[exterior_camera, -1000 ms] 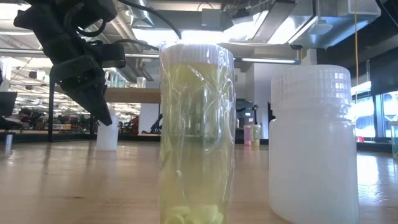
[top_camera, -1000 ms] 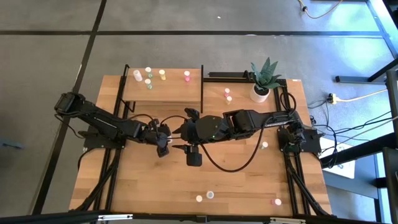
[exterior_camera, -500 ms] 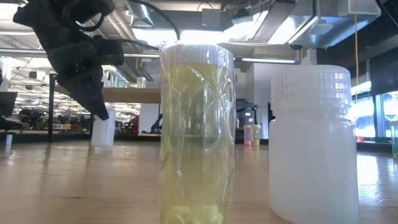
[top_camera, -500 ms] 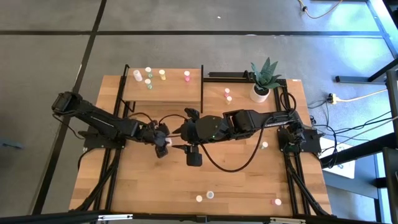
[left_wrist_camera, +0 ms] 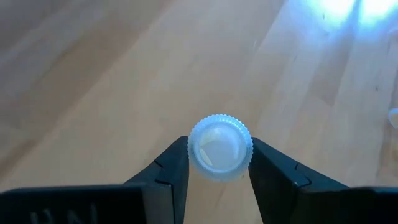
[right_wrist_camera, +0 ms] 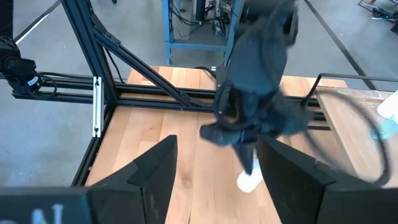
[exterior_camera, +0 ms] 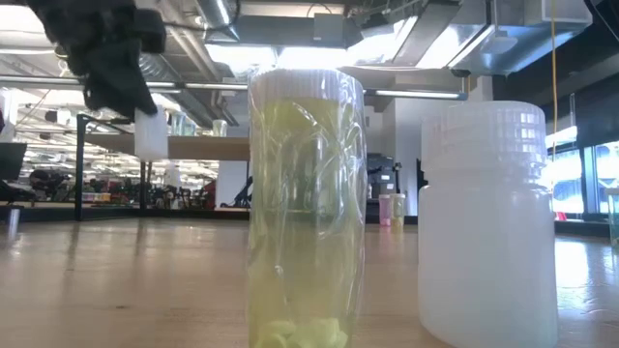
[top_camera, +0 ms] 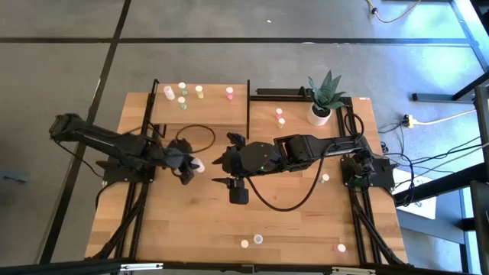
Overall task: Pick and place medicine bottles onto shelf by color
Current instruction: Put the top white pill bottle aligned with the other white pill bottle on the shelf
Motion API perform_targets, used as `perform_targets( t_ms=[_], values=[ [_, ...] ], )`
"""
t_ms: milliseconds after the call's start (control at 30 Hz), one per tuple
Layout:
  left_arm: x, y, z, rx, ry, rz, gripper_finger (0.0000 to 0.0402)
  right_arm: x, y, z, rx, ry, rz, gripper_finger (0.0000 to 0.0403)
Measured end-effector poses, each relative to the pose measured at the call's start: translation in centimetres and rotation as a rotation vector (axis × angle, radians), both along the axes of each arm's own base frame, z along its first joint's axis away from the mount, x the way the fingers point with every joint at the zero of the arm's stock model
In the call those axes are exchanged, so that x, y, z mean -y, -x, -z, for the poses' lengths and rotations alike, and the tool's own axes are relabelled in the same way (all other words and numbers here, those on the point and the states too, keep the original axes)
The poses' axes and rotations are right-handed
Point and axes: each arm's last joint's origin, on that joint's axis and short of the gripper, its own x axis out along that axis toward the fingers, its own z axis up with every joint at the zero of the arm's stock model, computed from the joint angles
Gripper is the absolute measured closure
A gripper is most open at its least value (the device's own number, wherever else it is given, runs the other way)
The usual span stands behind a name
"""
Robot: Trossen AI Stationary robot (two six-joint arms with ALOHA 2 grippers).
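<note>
This looks like a robot lab or workshop inside a big open building. The ceiling [exterior_camera: 319, 39] has bare pipes and long bright lights (no tiles hiding them). The floor [top_camera: 229, 19] is plain grey with dark lines across it. Black metal frame bars [right_wrist_camera: 134, 59] hold up a wooden tabletop [top_camera: 183, 229], and lots of black cables [top_camera: 428, 172] run off to one side. Far across the room are more workbenches [exterior_camera: 58, 188] piled with gear, and a blue metal stand [right_wrist_camera: 199, 25] sits nearby.
</note>
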Motion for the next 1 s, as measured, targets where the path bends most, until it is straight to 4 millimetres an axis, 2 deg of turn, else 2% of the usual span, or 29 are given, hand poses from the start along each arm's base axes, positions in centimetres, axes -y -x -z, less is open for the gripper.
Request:
perform_targets(
  t_ms=[200, 400, 533, 633, 800, 1000],
  values=[
    [-0.7, 1.8, -5.0, -0.053, -0.083, -0.077, 0.0273, 0.0, 0.0, 0.0, -0.001, 0.001, 0.0, 0.018],
    [-2.0, 3.7, -9.2, -0.08, -0.082, -0.276, 0.0273, 0.0, 0.0, 0.0, -0.003, 0.003, -0.001, 0.018],
    [-2.9, 5.0, -11.3, -0.079, -0.123, -0.4, 0.0273, 0.0, 0.0, 0.1, -0.006, 0.004, -0.001, 0.018],
    [-3.5, 5.9, -11.9, -0.104, -0.137, -0.478, 0.0273, 0.0, 0.0, 0.1, -0.006, 0.004, -0.001, 0.018],
    [-4.3, 6.7, -11.8, -0.15, -0.168, -0.616, 0.0273, 0.1, 0.0, 0.1, -0.006, 0.004, 0.002, 0.018],
    [-5.4, 7.0, -11.8, -0.148, -0.217, -0.741, 0.0273, 0.2, 0.0, 0.0, -0.005, 0.005, 0.004, 0.018]
  ],
)
